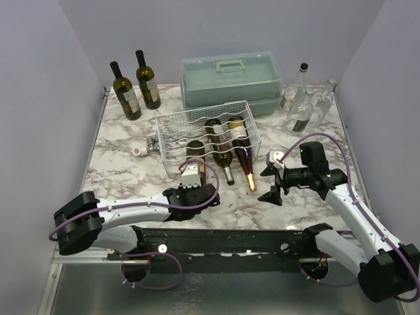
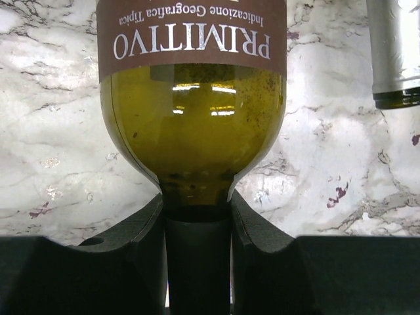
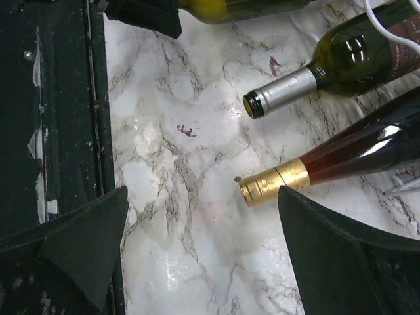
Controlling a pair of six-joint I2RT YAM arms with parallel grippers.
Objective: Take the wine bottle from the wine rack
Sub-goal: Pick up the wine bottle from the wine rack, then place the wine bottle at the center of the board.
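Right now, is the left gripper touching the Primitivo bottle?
Touching. The left wrist view shows the left gripper shut on the Primitivo bottle, both fingers pressed against its neck with no gap.

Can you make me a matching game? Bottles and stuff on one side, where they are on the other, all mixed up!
1 Primitivo bottle
2 gold-capped bottle
3 grey-green case
4 clear glass bottles

A standing at the back right
B neck clamped in the left gripper
C just behind the wine rack
D lying, cap near the open right gripper

Pairs: 1-B, 2-D, 3-C, 4-A
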